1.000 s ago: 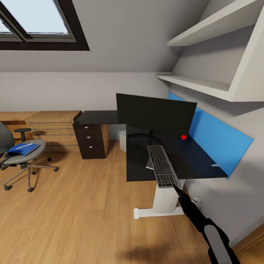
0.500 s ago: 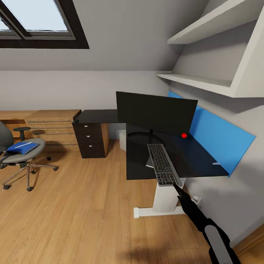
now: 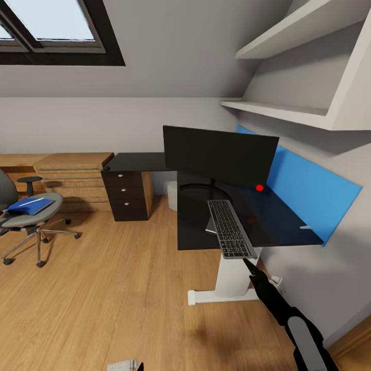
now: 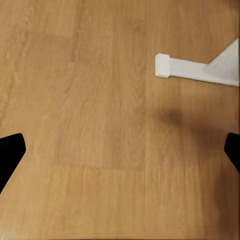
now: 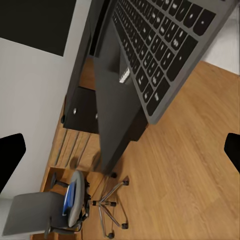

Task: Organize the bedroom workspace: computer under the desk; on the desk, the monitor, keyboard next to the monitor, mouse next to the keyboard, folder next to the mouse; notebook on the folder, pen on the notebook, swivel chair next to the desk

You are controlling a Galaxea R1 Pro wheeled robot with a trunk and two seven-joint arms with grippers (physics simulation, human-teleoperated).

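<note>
1. The step in hand looks like setting the slim silver-grey keyboard with dark keys [image 3: 231, 228] on the glossy black top of the L-shaped desk [image 3: 278, 219]. It would go best if the keyboard is kept level, pushed further in from the desk's near edge, which it overhangs, and left lying flat.
2. The keyboard should end in front of the wide black flat-screen monitor [image 3: 219, 157], which stands at the centre of the head view, with bare desk left beside it for the mouse.
3. The right gripper [image 3: 249, 267], on a black arm rising from the lower right of the head view, meets the keyboard's near end; in the right wrist view the keyboard [image 5: 165, 50] fills the upper part, beyond the wide-open dark fingers [image 5: 11, 155], so it appears not to be held.
4. The left gripper [image 4: 120, 155] hangs spread wide over the wooden floor [image 4: 90, 100], holding nothing.
5. The flat bright blue folder [image 3: 28, 205] lies on the grey padded swivel chair [image 3: 26, 219] at the left edge of the head view, well apart from both grippers.
</note>
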